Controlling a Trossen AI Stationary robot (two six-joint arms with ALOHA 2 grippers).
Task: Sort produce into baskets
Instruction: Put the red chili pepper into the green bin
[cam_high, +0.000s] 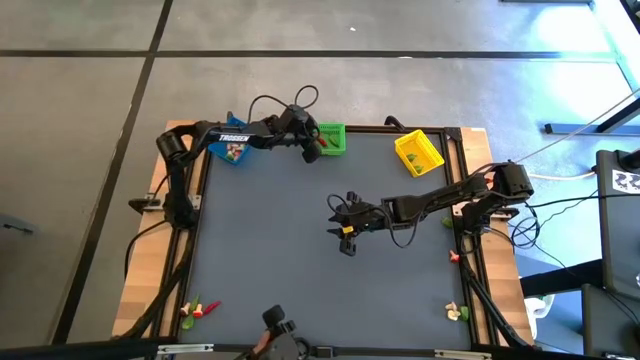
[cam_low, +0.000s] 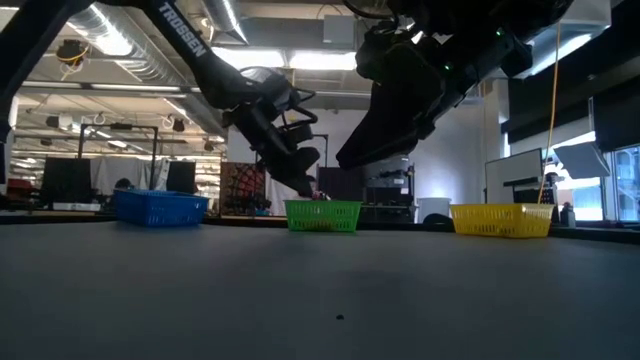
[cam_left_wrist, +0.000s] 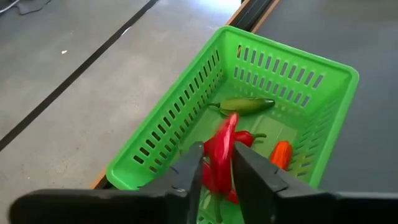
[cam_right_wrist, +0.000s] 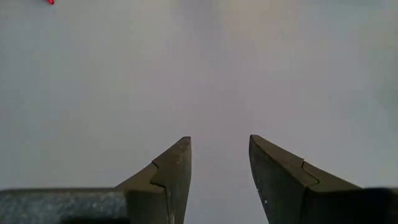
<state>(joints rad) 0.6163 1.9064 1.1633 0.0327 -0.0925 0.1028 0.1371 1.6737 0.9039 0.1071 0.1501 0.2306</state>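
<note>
Red chilli pepper (cam_left_wrist: 222, 149) is pinched between the fingers of the left gripper (cam_left_wrist: 217, 171), hung directly above the green basket (cam_left_wrist: 155, 143) for release among like pieces (another chilli, a green pepper below); right gripper (cam_right_wrist: 219, 163), spread and empty, is parked mid-table.

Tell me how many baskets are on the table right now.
3, all along the table's far edge: the blue basket at the left, the green basket in the middle under the left pincer, the yellow basket at the right.
</note>
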